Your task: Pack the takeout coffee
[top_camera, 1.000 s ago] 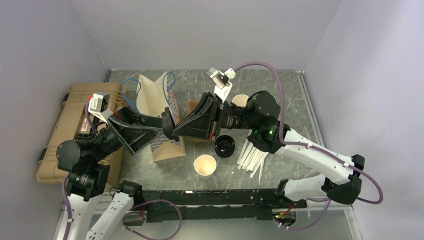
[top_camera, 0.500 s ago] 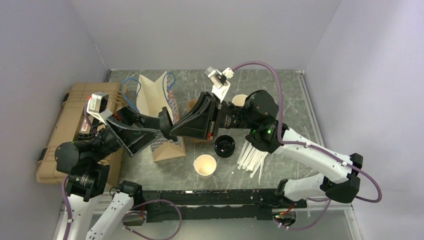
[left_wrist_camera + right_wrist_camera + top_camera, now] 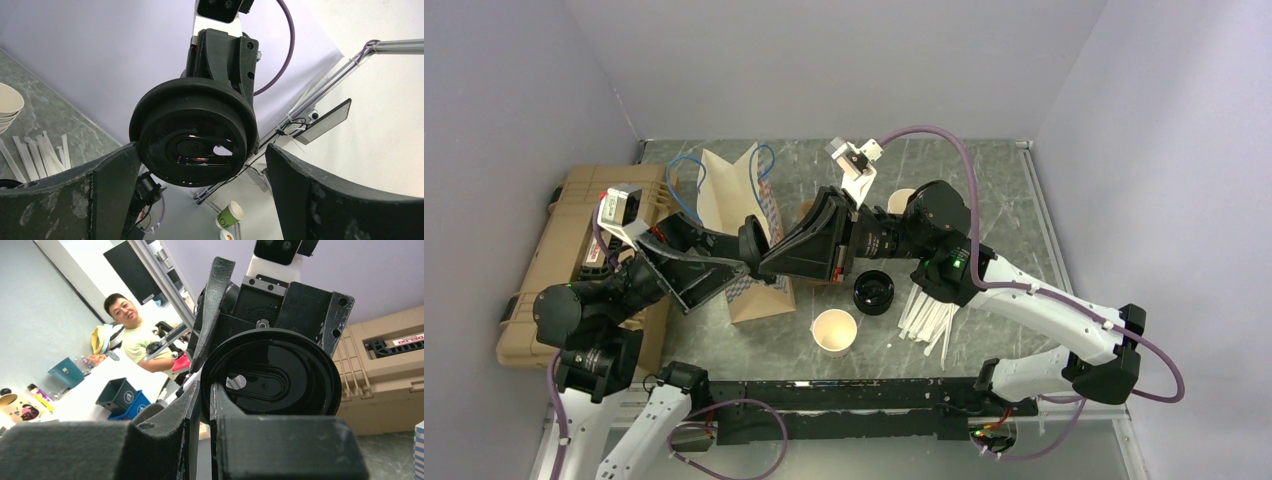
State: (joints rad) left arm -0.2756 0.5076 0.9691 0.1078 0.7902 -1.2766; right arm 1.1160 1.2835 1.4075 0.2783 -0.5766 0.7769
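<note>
Between the wide-open jaws of the left gripper point(image 3: 202, 148) hangs the black lid point(image 3: 194, 131), clenched at its rim by the right gripper point(image 3: 206, 390), flat face toward the left gripper. The lidless cup point(image 3: 834, 331) stands on the bench point(image 3: 1009, 200) below both.

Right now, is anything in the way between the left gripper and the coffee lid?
Nothing visible is. The black lid, pinched at its rim by the right gripper, hangs in open air facing the wide-open left gripper.

Pale lilac walls point(image 3: 824, 60), grey marbled tabletop point(image 3: 1004, 190), tan hard case point(image 3: 554, 260) at left
</note>
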